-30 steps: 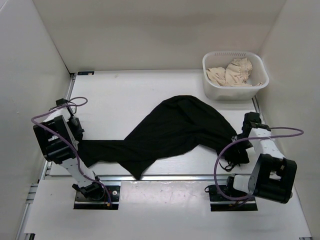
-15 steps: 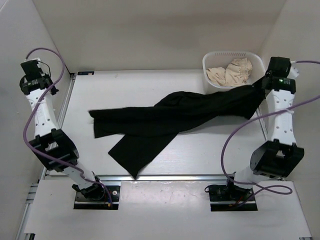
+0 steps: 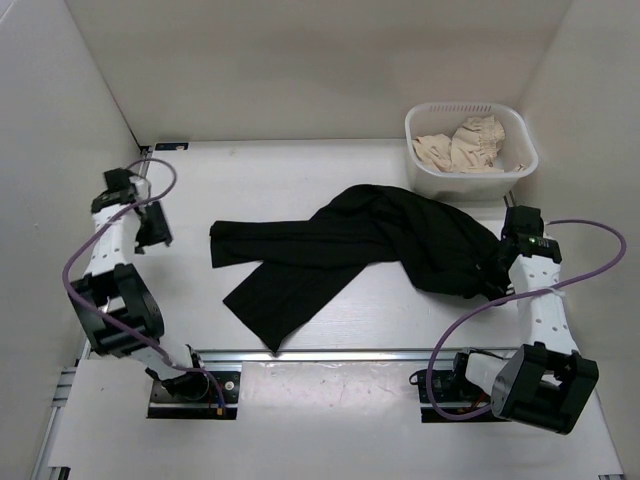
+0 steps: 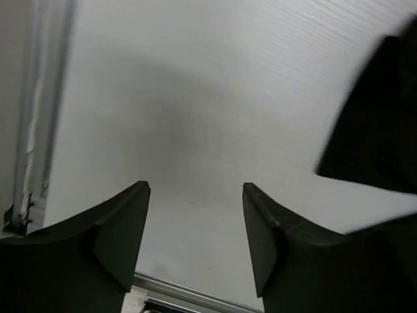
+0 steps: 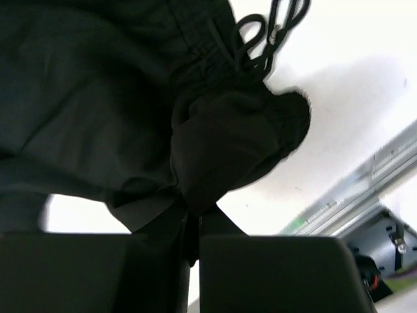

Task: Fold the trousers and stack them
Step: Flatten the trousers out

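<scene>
The black trousers [image 3: 350, 250] lie across the middle of the table, legs pointing left and the waist bunched up at the right. My right gripper [image 3: 497, 270] is shut on that bunched waist end. In the right wrist view black fabric [image 5: 215, 130] is pinched between the shut jaws [image 5: 193, 218], and a drawstring [image 5: 267, 32] loops out above. My left gripper [image 3: 152, 228] hangs open to the left of the leg ends, apart from them. In the left wrist view its fingers [image 4: 195, 195] frame bare table, and a corner of the trousers [image 4: 384, 124] shows at the right edge.
A white basket [image 3: 470, 186] holding beige cloth [image 3: 462, 145] stands at the far right corner. A metal rail [image 3: 330, 353] runs along the table's near edge. White walls close in on the left, back and right.
Both arms have come down from raised positions. The left gripper has opened. The right gripper has moved nearer from beside the basket, still shut on the waist. The trousers now bunch at the right.
</scene>
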Available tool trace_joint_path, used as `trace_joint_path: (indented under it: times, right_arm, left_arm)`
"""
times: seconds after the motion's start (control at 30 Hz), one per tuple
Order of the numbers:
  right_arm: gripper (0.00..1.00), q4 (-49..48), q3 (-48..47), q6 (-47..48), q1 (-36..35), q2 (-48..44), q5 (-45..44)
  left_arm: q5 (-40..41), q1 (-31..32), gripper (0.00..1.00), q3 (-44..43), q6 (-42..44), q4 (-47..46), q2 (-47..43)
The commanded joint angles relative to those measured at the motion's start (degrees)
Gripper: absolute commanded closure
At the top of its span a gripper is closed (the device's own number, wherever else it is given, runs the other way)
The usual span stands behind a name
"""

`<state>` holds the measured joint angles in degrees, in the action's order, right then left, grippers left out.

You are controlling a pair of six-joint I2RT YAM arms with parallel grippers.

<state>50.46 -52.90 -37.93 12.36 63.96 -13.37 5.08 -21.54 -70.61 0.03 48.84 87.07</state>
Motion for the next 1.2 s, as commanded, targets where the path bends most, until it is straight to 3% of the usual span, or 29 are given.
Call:
trace_joint_path:
  times: [0.0, 0.17, 0.27, 0.63, 0.67, 0.77, 0.83, 0.87, 1.0, 1.17]
  right_arm:
    - [1.0, -3.17, 0.61, -0.65, 0.21, -0.87, 0.88]
    - [1.0, -3.17, 0.61, 1.36, 0.21, -0.33, 0.36]
    - [1.0, -3.17, 0.09, 1.9, 0.21, -0.33, -0.95]
    - [1.0, -3.17, 0.61, 2.42, 0.21, -0.33, -2.02]
    - [1.0, -3.17, 1.22, 2.42, 0.21, -0.33, -2.02]
    - [1.0, -3.17, 1.23, 2.42, 0.21, -0.33, -2.02]
    - [1.0, -3.17, 1.75, 2.42, 0.21, -0.33, -2.02]
    - [1.0, -3.17, 1.75, 2.42, 0.21, -0.33, -2.02]
    - [1.0, -3.17, 1.75, 2.42, 0.21, -0.86, -3.15]
    - [1.0, -3.17, 1.23, 2.42, 0.21, -0.86, -3.16]
  left_arm:
    - [-9.02, 6.76, 0.27, -6.8, -0.03, -1.03, 2.65]
    - [-11.58, 13.7, 0.2, -19.27, -0.03, 0.37, 18.47]
    - [-11.06, 15.56, 0.18, -22.55, -0.03, 2.31, 25.23]
    - [-10.53, 18.29, 0.15, -23.79, -0.03, 2.84, 31.75]
    - [-10.53, 18.29, 0.16, -23.79, -0.03, 2.32, 31.76]
    - [-10.53, 18.29, 0.38, -25.02, -0.03, 2.31, 34.39]
    - [-10.53, 18.9, 0.57, -25.63, -0.03, 2.31, 35.01]
    - [-10.53, 18.9, 0.72, -25.63, -0.03, 2.31, 35.01]
    - [-9.83, 18.9, 0.81, -25.11, -0.03, 2.31, 34.4]
    - [-10.36, 18.29, 0.81, -25.1, -0.03, 2.93, 29.14]
